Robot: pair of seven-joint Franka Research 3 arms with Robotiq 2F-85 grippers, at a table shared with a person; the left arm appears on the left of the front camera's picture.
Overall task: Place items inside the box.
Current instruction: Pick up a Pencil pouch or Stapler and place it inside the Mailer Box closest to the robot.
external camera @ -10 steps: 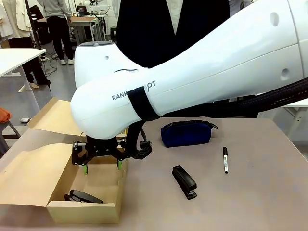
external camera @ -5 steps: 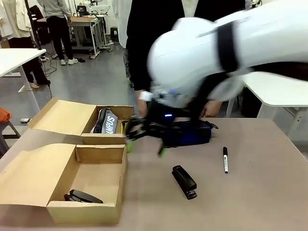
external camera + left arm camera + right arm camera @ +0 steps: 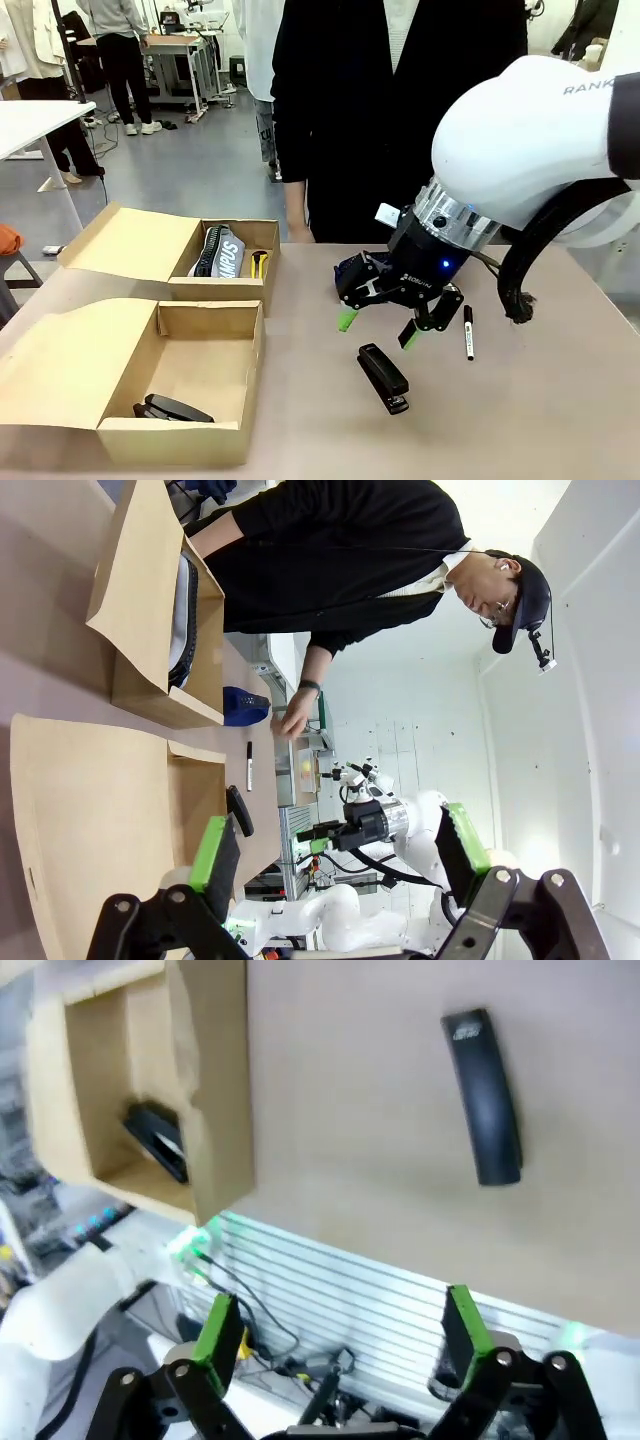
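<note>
Two open cardboard boxes stand at the left. The near box [image 3: 170,440] holds a black stapler [image 3: 172,408]. The far box [image 3: 215,291] holds a grey zip pouch [image 3: 222,252] and a yellow utility knife [image 3: 259,263]. A second black stapler [image 3: 384,377] lies on the table, with a black marker pen [image 3: 468,333] to its right. My right gripper [image 3: 378,330] hovers open high above the table by that stapler [image 3: 483,1095], holding nothing. It hides most of the navy pouch [image 3: 243,705]. My left gripper [image 3: 338,845] is open and empty, off to the side of the boxes.
A person in black [image 3: 400,120] stands at the far edge of the table, close behind my right arm. The near box's wide flap [image 3: 60,360] lies spread toward the table's left. Bare tabletop [image 3: 540,410] stretches to the front right.
My right arm has swung from over the near box to the right, across the table, and now hangs above the loose stapler. Its jaws stayed open.
</note>
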